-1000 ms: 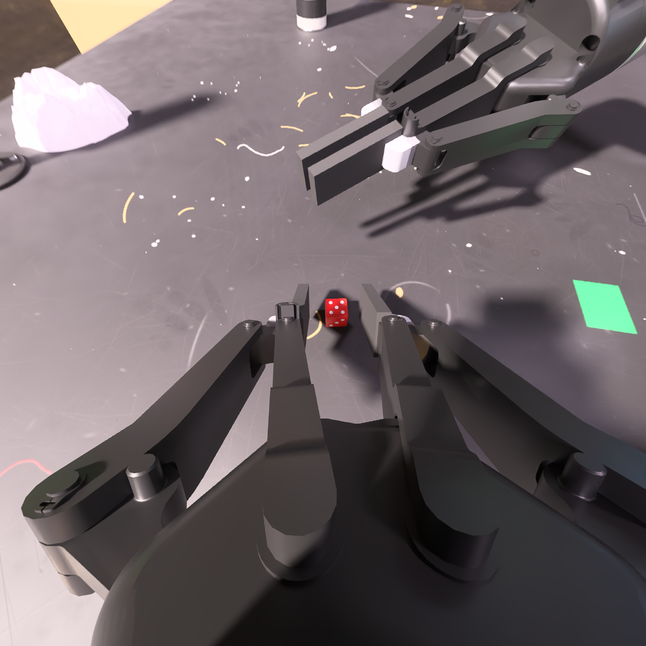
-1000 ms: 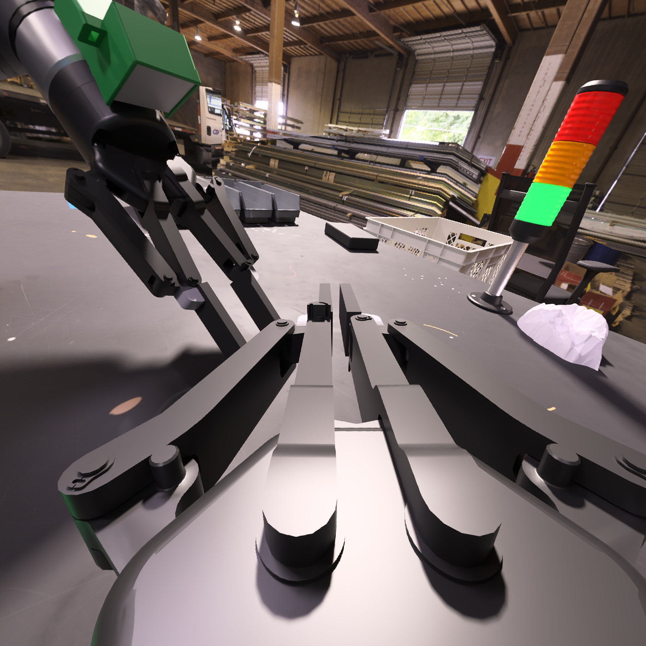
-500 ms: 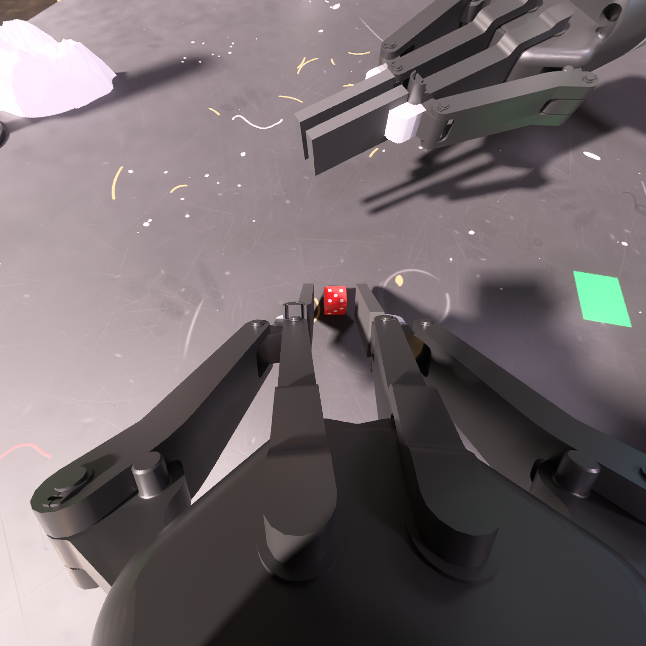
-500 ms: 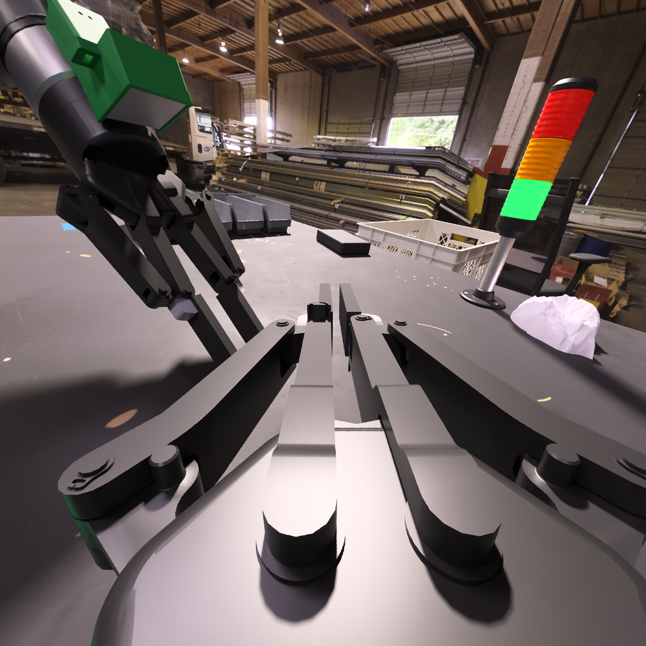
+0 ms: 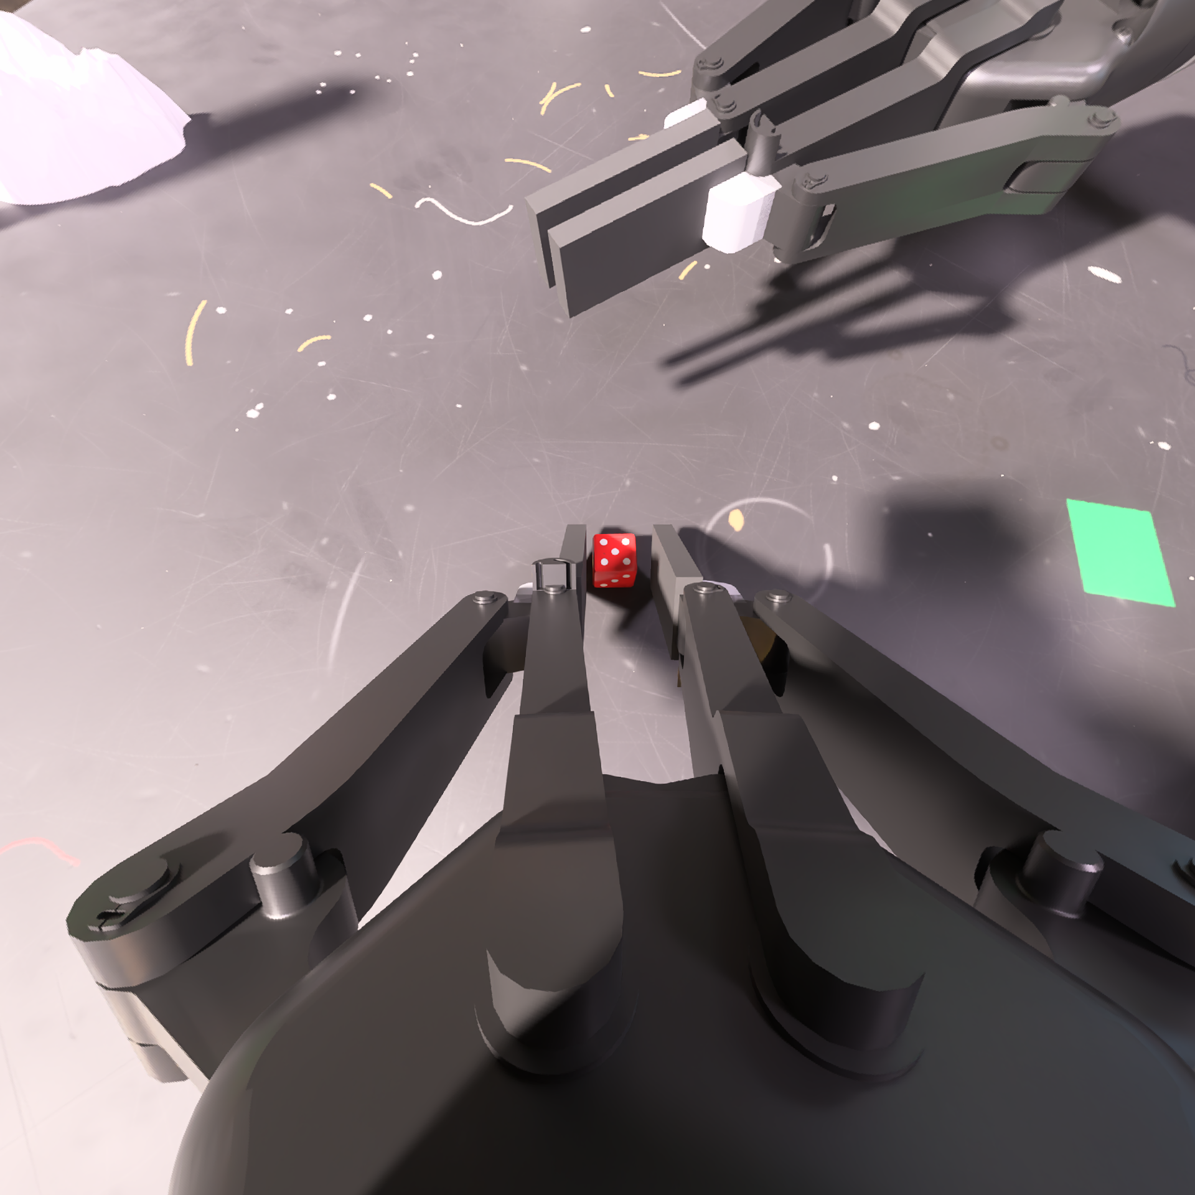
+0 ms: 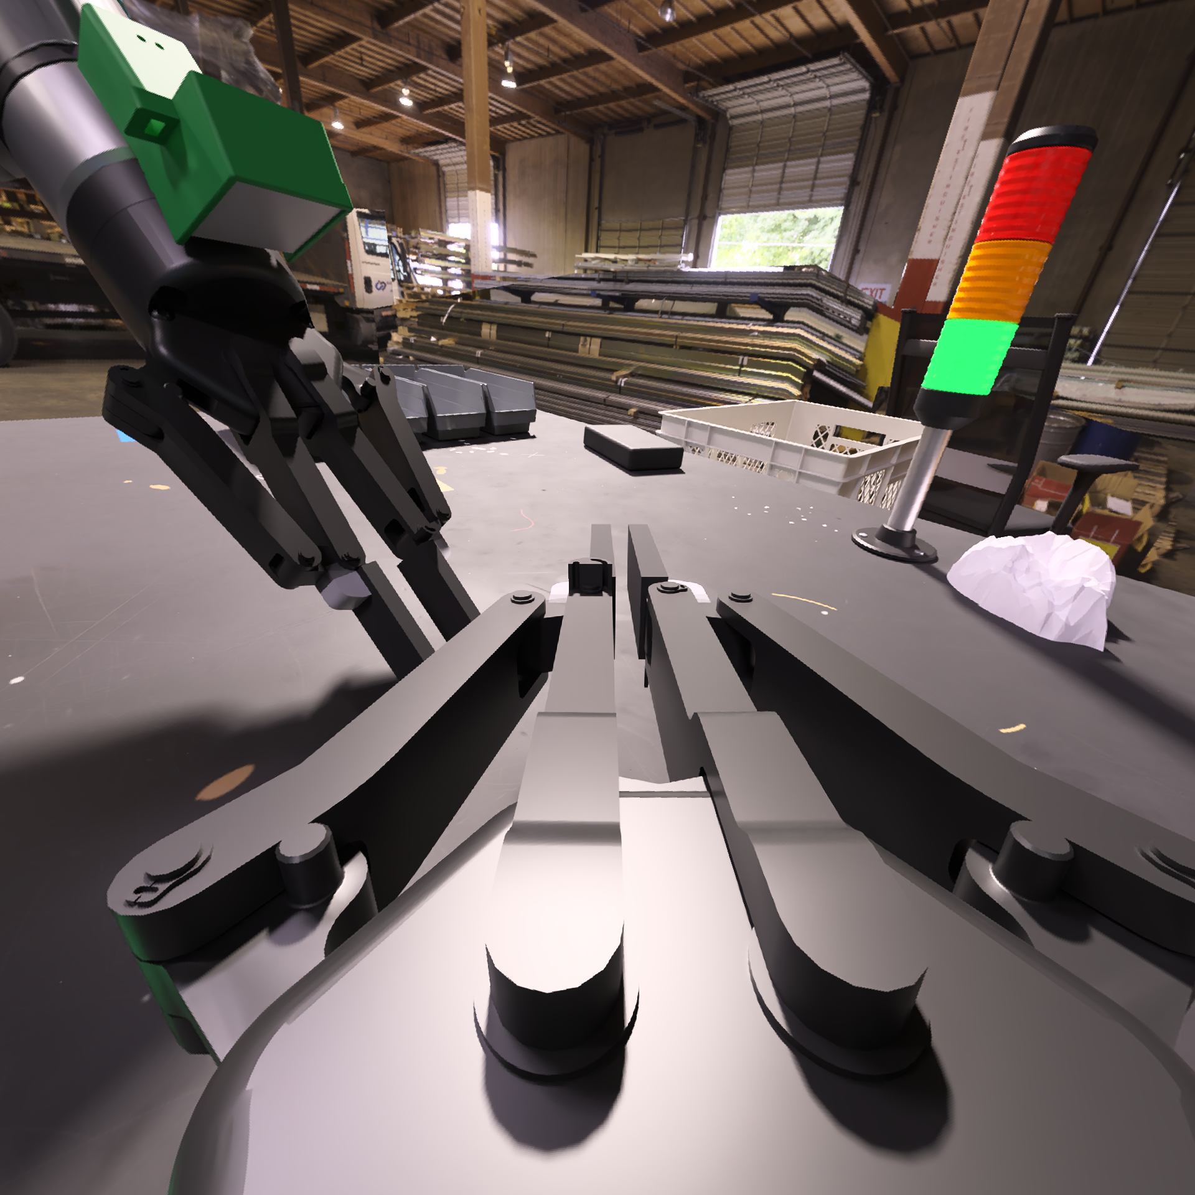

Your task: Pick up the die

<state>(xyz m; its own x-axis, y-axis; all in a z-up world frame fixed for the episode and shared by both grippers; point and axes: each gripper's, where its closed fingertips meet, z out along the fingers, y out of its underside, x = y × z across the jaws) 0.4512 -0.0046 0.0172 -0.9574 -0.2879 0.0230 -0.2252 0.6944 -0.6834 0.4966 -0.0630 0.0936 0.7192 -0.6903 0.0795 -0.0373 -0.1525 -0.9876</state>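
Observation:
A small red die (image 5: 613, 560) with white pips lies on the dark grey table (image 5: 388, 491). My left gripper (image 5: 619, 549) is low over the table with the die between its fingertips. The left finger is close against the die and a narrow gap shows at the right finger, so the jaws are open. My right gripper (image 6: 619, 549) is shut and empty. It hovers above the table beyond the die in the left wrist view (image 5: 549, 258). The left arm's fingers (image 6: 414, 608) show at the left of the right wrist view, and the die is hidden there.
A crumpled white lump (image 5: 77, 123) lies at the far left, also seen in the right wrist view (image 6: 1041, 595). A green patch (image 5: 1119, 553) marks the table to the right. A signal tower (image 6: 970, 336), a white crate (image 6: 795, 446), a black box (image 6: 632, 447) and grey bins (image 6: 465, 407) stand farther off.
My left gripper has tipped and lowered slightly at the die and its fingers have narrowed around it. The right gripper stays shut and has shifted slightly.

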